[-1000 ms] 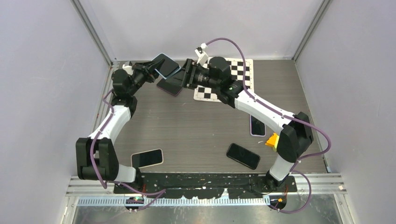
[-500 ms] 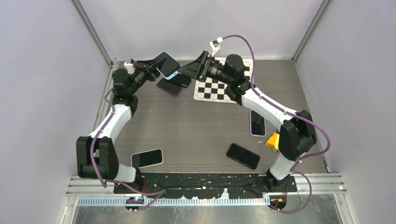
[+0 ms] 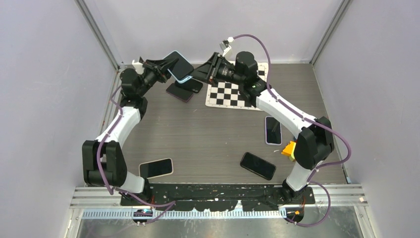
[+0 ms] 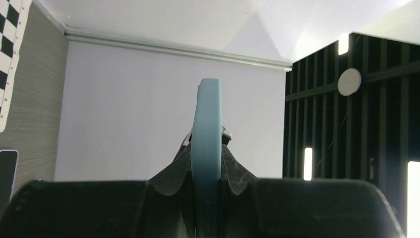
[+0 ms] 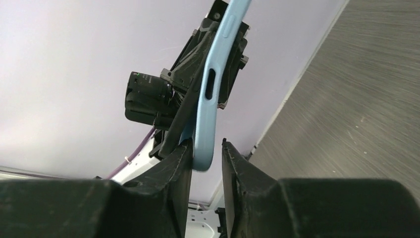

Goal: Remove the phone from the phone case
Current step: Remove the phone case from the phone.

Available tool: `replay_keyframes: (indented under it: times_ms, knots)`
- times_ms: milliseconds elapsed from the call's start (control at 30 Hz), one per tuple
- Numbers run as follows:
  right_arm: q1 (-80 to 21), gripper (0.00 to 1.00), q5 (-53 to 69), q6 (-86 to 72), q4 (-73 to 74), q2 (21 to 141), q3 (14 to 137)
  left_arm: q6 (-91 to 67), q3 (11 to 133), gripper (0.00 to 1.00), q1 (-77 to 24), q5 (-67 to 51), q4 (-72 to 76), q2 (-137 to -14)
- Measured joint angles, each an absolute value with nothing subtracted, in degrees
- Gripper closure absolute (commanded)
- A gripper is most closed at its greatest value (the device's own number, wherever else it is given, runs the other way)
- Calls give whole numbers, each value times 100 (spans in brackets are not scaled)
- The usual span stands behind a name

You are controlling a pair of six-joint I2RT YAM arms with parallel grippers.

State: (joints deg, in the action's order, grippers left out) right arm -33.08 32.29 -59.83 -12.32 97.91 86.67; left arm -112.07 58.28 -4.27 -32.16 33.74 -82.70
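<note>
Blue rubbery case (image 4: 206, 114), with the phone (image 3: 177, 64) seated in it, hangs tilted in the air over the far left of the table (image 3: 208, 134), dark screen facing up. Your left claw (image 3: 165, 66) is pressed together on the case's left end, one finger on each face, and carries it alone.

Your right claw (image 5: 205, 148) reaches in from the right and straddles the opposite end. It is partly spread: the case's corner lies against one finger (image 5: 181, 163), while a sliver of gap shows before the other. It brackets the case without pinching it.

Under the raised case you have two dark phones (image 3: 184, 89) lying overlapped on the table. A checkerboard (image 3: 233, 96) lies just right of them, beneath your right wrist. A purple-edged phone (image 3: 273, 130) lies on the right, close beside the right forearm, and a yellow block (image 3: 288, 148) sits against that arm's elbow. A black phone (image 3: 258, 165) lies nearer you, right of centre. A pale-edged phone (image 3: 156, 168) lies at the near left by the left base.
</note>
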Motion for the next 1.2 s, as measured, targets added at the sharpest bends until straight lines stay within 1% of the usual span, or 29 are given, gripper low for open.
replay_keyframes:
  times_ms: [100, 200, 267, 367, 400, 433, 467, 500, 533, 567, 600, 633, 700, 733, 800, 867, 967, 1067, 1133, 1200]
  knots:
    - [-3297, 69, 3326, -6351, -1540, 9915, 8670, -10827, 6184, 100, -534, -3264, 3356, -8359]
    - [-3286, 64, 3468, -6681, -1916, 10036, 8676, -10433, 6458, 100, -729, -3273, 3356, -8423]
    - [-3267, 62, 3529, -6829, -2038, 10068, 8691, -10298, 6549, 99, -845, -3253, 3371, -8451]
    - [-3236, 67, 3616, -6987, -2169, 10147, 8718, -10092, 6573, 92, -952, -3192, 3398, -8453]
    - [-3227, 71, 3647, -7052, -2220, 10202, 8735, -9985, 6573, 89, -980, -3151, 3367, -8453]
    - [-3214, 77, 3701, -7124, -2270, 10263, 8764, -9832, 6573, 85, -1009, -3085, 3295, -8451]
    - [-3199, 80, 3752, -7199, -2324, 10318, 8768, -9699, 6573, 82, -1015, -3037, 3218, -8440]
    - [-3181, 86, 3839, -7297, -2438, 10394, 8768, -9548, 6573, 76, -1024, -2976, 3079, -8427]
    - [-3170, 89, 3894, -7378, -2517, 10451, 8768, -9417, 6573, 72, -1024, -2926, 2932, -8414]
    - [-3164, 95, 3929, -7435, -2571, 10508, 8768, -9284, 6573, 66, -1024, -2864, 2794, -8394]
    - [-3164, 97, 3933, -7474, -2582, 10547, 8768, -9170, 6573, 59, -1028, -2832, 2681, -8372]
    - [-3168, 99, 3907, -7522, -2641, 10602, 8768, -9015, 6571, 52, -1061, -2921, 2499, -8331]
    - [-3208, 99, 3894, -7533, -2650, 10659, 8744, -8698, 6569, 35, -1280, -2976, 2128, -8228]
    - [-3208, 99, 3938, -7522, -2637, 10654, 8674, -8545, 6569, 29, -1323, -2947, 1988, -8176]
    - [-3225, 99, 3931, -7489, -2624, 10652, 8621, -8291, 6569, 20, -1326, -2936, 1695, -8044]
    - [-3249, 99, 3820, -7419, -2615, 10650, 8556, -8060, 6569, 14, -1343, -2961, 1313, -7885]
    - [-3284, 99, 3607, -7308, -2611, 10650, 8499, -7769, 6523, 9, -1424, -2934, 681, -7583]
    - [-3267, 99, 3424, -7179, -2609, 10643, 8433, -7592, 6390, 7, -1420, -2805, 130, -7240]
    - [-3249, 99, 3321, -7076, -2602, 10643, 8383, -7511, 6283, 7, -1352, -2652, -272, -6993]
    - [-3240, 99, 3229, -6958, -2558, 10641, 8331, -7452, 6182, 12, -1282, -2530, -572, -6816]
